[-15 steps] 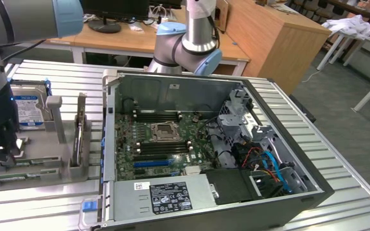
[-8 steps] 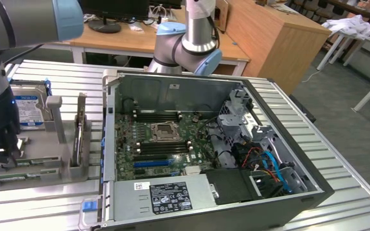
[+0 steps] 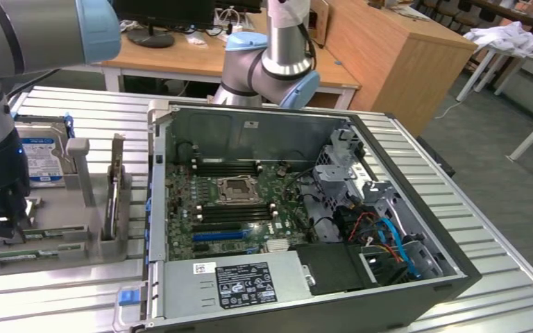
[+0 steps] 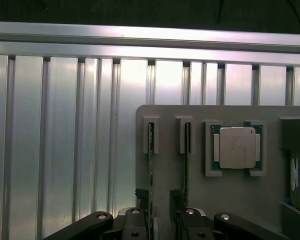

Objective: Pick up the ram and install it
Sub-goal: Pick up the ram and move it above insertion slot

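Behind your ribbed metal surface [image 3: 81, 298]: a wooden desk [image 3: 391, 52], a dark monitor [image 3: 160, 12], and grey floor [image 3: 498, 201] at the exterior view's right.

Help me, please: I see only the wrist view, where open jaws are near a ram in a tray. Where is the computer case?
Observer: The case lies open at the exterior view's right of the tray.
Operator: Are its memory slots free?
Observer: The black slots beside the socket look empty.
Operator: The ram is near the jaws; are they high above the tray?
Observer: No, they hang low over it, outside the case.
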{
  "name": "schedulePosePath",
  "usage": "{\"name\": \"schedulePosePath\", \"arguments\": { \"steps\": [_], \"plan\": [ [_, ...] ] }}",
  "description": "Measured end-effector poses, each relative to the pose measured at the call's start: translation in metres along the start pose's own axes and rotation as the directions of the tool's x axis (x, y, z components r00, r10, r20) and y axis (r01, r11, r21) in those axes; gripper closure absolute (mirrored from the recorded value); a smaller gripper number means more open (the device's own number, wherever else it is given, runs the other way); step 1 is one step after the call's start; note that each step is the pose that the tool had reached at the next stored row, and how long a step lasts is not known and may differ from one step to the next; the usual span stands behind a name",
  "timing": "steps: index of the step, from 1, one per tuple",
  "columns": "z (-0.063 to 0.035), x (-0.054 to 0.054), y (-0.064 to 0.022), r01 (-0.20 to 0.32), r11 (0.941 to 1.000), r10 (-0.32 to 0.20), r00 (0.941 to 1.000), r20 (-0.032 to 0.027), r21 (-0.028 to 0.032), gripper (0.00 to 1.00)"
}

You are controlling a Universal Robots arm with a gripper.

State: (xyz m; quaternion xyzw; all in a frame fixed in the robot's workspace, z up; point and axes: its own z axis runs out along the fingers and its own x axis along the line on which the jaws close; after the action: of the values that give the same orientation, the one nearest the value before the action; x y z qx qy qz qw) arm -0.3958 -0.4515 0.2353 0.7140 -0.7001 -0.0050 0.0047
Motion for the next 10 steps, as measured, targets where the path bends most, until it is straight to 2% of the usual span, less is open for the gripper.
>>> {"name": "schedulePosePath", "arguments": {
  "steps": [10],
  "plan": [
    [0.0001,0.0053,0.0008,0.0,1.0,0.0,1.0,0.0001,0.0,0.69]
  ]
}}
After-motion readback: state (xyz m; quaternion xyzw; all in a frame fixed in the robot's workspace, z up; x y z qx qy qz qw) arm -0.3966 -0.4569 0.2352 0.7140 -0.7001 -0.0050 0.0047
